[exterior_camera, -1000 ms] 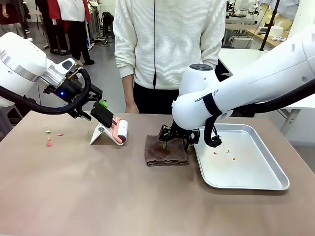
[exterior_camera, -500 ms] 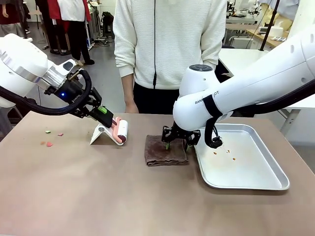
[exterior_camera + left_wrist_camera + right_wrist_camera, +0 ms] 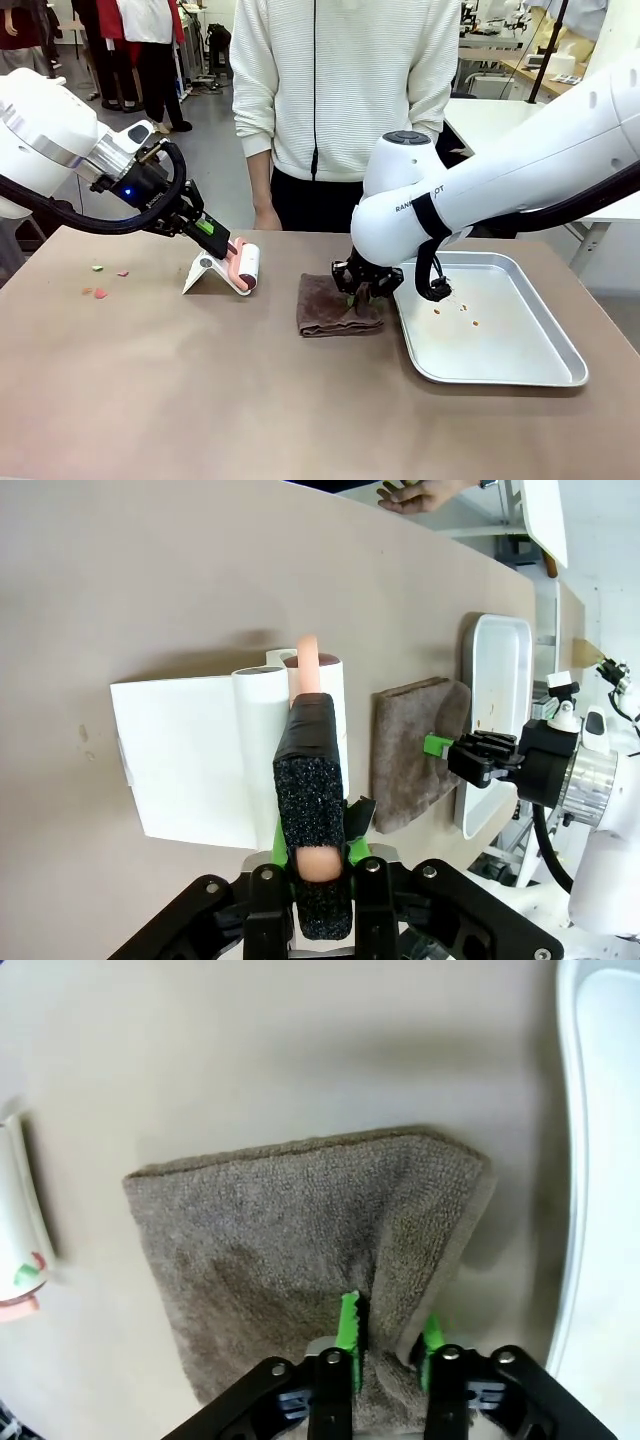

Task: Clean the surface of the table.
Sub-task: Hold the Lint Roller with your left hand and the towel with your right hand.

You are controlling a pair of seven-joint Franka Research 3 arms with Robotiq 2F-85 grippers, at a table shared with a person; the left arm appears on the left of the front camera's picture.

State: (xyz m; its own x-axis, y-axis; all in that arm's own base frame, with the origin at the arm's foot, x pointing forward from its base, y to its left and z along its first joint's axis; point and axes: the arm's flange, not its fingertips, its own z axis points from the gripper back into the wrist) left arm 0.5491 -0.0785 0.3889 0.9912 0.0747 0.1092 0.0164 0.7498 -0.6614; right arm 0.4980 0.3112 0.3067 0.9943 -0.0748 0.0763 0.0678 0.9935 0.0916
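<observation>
My left gripper (image 3: 315,858) is closed tight on the black foam handle of the lint roller (image 3: 310,765). The roller rests in its white stand (image 3: 190,755) on the table (image 3: 200,400), toward the left part of the far side. My right gripper (image 3: 388,1328) has its jaws narrow, and a raised fold of the brown cloth (image 3: 280,1230) is pinched between the green pads. The rest of the cloth lies flat on the table, just beside the left rim of the metal tray (image 3: 560,372).

I judge that I am at the pick-up step: both tools are gripped, but no wiping is done yet. A few small crumbs (image 3: 100,293) lie on the table well to the left of the stand, and some specks are in the tray.

For the next move I think the left arm must lift the roller free of the stand without tipping it, then bring it over the crumbs. The right arm should raise the cloth only a little, so the fold does not slip out. The person (image 3: 340,90) stands at the far edge, so I would go slowly there.
</observation>
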